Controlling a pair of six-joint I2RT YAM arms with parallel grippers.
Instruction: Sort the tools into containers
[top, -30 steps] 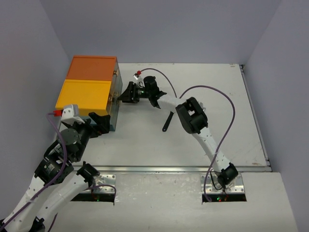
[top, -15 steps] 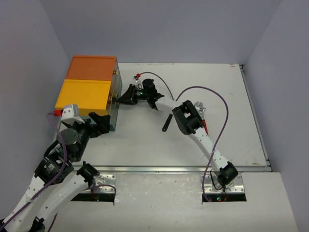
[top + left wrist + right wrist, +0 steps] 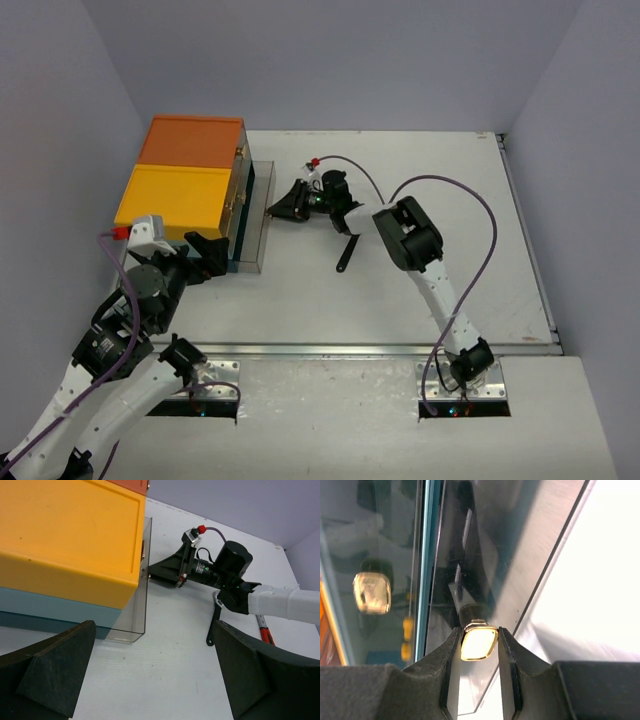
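Observation:
The teal box unit [image 3: 238, 258] with an orange top [image 3: 192, 142] and a yellow top [image 3: 175, 195] stands at the left. Its clear drawer [image 3: 256, 215] is pulled partly out; it also shows in the left wrist view [image 3: 140, 585]. My right gripper [image 3: 272, 208] is shut on the drawer's brass latch [image 3: 479, 643]. A black wrench [image 3: 347, 252] lies on the table to the right of the drawer. A red-handled tool [image 3: 265, 632] lies past it. My left gripper [image 3: 205, 258] is open and empty beside the box's near corner.
A second brass latch [image 3: 371, 593] sits on the neighbouring drawer front. The right arm [image 3: 410, 235] and its purple cable arch over the middle of the white table [image 3: 480, 220]. Grey walls close in the left, back and right.
My right gripper has moved right, away from the box, with the latch in it, and the clear drawer has slid out. The left arm has not moved.

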